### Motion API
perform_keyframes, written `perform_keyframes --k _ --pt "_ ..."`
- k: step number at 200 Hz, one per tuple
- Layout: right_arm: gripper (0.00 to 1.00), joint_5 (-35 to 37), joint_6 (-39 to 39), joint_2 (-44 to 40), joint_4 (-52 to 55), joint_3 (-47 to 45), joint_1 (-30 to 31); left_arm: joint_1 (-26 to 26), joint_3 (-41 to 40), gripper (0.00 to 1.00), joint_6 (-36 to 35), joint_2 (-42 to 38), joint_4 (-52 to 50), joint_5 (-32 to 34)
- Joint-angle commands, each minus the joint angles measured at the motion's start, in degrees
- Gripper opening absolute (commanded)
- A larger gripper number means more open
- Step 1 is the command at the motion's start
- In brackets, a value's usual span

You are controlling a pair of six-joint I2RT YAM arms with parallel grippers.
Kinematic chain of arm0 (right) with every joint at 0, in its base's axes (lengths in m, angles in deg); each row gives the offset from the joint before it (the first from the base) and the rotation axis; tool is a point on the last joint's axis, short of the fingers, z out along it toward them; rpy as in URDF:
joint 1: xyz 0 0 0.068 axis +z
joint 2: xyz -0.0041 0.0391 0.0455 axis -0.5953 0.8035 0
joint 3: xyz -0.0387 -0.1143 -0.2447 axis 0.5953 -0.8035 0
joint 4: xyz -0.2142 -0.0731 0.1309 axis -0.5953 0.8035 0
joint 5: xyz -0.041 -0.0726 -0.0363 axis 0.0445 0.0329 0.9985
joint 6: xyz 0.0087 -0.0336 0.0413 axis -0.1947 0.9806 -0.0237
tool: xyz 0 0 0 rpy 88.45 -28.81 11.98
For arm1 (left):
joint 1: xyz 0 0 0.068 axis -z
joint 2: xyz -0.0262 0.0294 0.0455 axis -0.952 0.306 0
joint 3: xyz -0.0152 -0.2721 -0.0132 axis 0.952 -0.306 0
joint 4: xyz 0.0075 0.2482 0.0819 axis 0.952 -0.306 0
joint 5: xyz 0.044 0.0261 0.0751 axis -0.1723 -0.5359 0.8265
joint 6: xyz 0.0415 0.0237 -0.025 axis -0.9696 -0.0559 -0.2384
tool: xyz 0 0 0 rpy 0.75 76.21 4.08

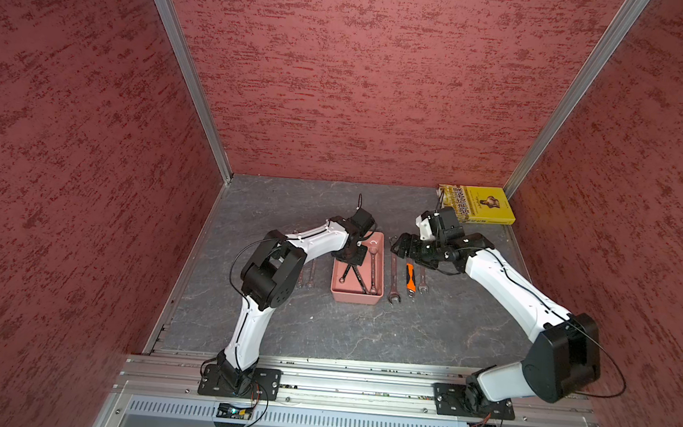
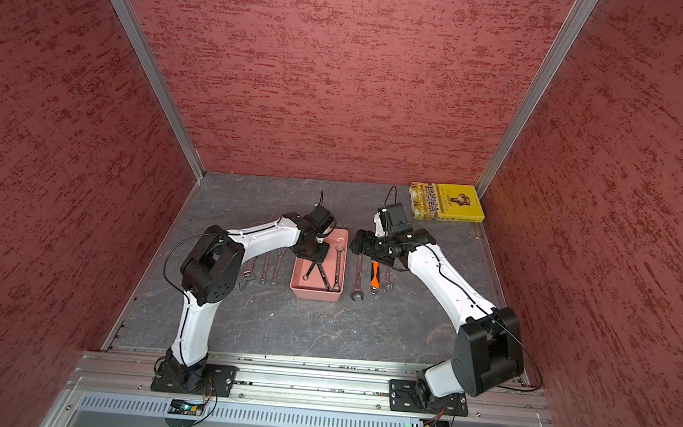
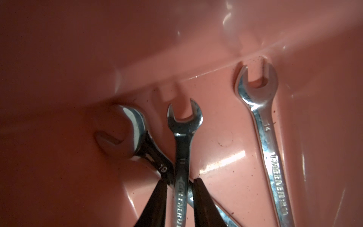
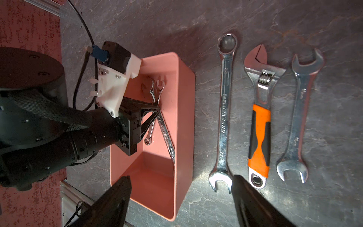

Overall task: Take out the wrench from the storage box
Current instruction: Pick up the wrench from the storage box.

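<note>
The salmon-pink storage box (image 1: 354, 298) (image 2: 316, 295) (image 4: 184, 110) sits mid-table with three chrome wrenches inside. My left gripper (image 3: 180, 179) (image 1: 353, 270) (image 4: 157, 107) reaches down into the storage box (image 3: 225, 157). Its black fingers (image 3: 157, 204) stand close on either side of the small wrench's (image 3: 182, 153) shaft, a sliver of gap still showing. That wrench lies across a bigger wrench (image 3: 137, 137); a third wrench (image 3: 271, 153) (image 1: 374, 267) lies along the wall. My right gripper (image 4: 181, 176) (image 1: 397, 248) hovers wide open and empty beside the box.
Right of the box lie a long wrench (image 4: 224, 110), an orange-handled adjustable wrench (image 4: 259, 125) and an open-ended wrench (image 4: 298, 118). Three more tools (image 2: 264, 267) lie to its left, partly under my left arm. A yellow book (image 1: 482, 202) sits in the far right corner.
</note>
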Motion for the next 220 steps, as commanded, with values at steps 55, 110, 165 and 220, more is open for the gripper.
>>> perform_keyframes --k 55,110,165,220 --pt "0.87 1.55 -0.61 -1.15 -1.49 -0.23 -0.26 0.51 0.1 0.13 -1.17 4.7 -1.82 -3.38" --pt "0.88 1.72 -0.49 -2.7 -1.67 -0.63 -0.2 1.36 1.43 0.03 -0.8 3.01 -3.2 -3.03" --pt "0.89 1.64 0.08 -3.69 -1.41 -1.2 -0.2 2.7 2.65 0.11 0.81 -1.38 -4.84 -3.31" --pt "0.9 1.37 0.24 -4.21 -1.46 -2.11 -0.2 3.5 4.72 0.31 1.96 -2.22 -5.47 -3.44"
